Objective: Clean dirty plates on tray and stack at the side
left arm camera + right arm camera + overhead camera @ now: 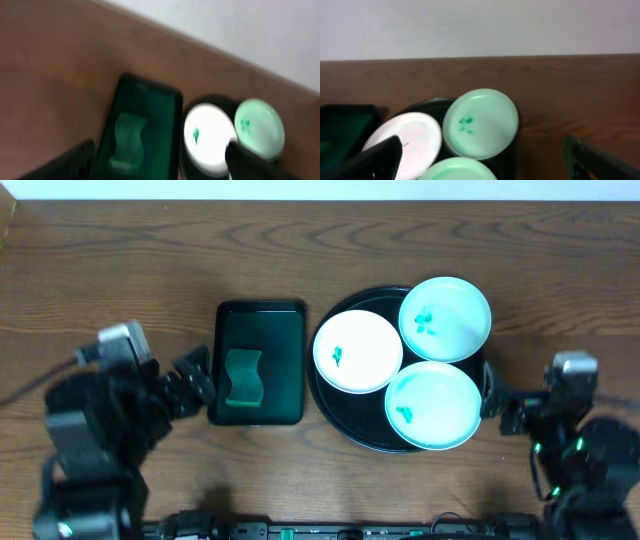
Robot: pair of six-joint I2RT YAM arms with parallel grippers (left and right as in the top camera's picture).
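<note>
Overhead view: three smeared plates [357,351] crowd black tray [330,412], centre-right, none stacked yet. Sponge [242,377] in green tray [262,330], centre-left, lies near left gripper [197,378], likely its wiping tool. Right gripper [492,392] faces black tray's right rim. Both grippers spread wide, empty.

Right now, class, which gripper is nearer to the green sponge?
Left. The left gripper sits open just beside the green tray holding the sponge. The right gripper is on the far side, across the black tray and its plates.
</note>
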